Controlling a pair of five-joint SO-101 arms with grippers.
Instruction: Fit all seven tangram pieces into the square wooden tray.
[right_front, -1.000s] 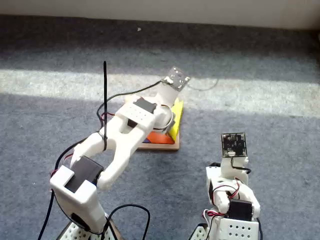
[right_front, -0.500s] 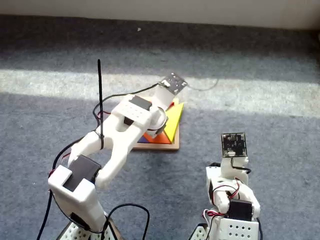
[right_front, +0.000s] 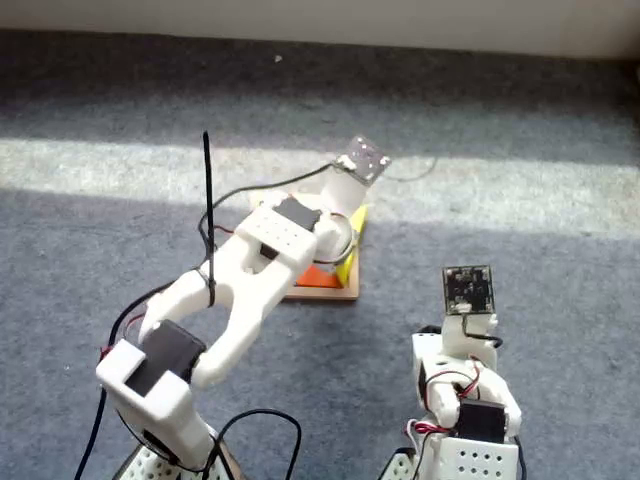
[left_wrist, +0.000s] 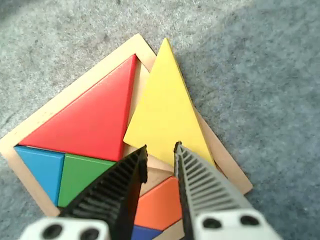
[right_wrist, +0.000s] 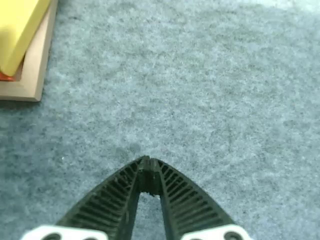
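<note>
The square wooden tray (left_wrist: 70, 94) holds a large red triangle (left_wrist: 90, 120), a blue piece (left_wrist: 42, 165), a green piece (left_wrist: 82, 175), an orange piece (left_wrist: 157, 205) and a dark blue sliver (left_wrist: 145, 234). A large yellow triangle (left_wrist: 165, 115) lies askew, one side resting over the tray's rim. My left gripper (left_wrist: 161, 148) hovers at the yellow triangle's near edge, open by a narrow gap and holding nothing. In the high view the left arm (right_front: 280, 240) covers most of the tray (right_front: 330, 293), with the yellow triangle (right_front: 350, 250) peeking out. My right gripper (right_wrist: 150, 161) is shut over bare carpet.
Grey carpet surrounds the tray on all sides. The right arm (right_front: 468, 290) stands folded back at the lower right, well apart from the tray, whose corner (right_wrist: 30, 75) and yellow piece (right_wrist: 20, 30) show in the right wrist view. A black cable (right_front: 207, 200) stands up beside the left arm.
The left arm rose a little over the tray. The right arm has stayed still.
</note>
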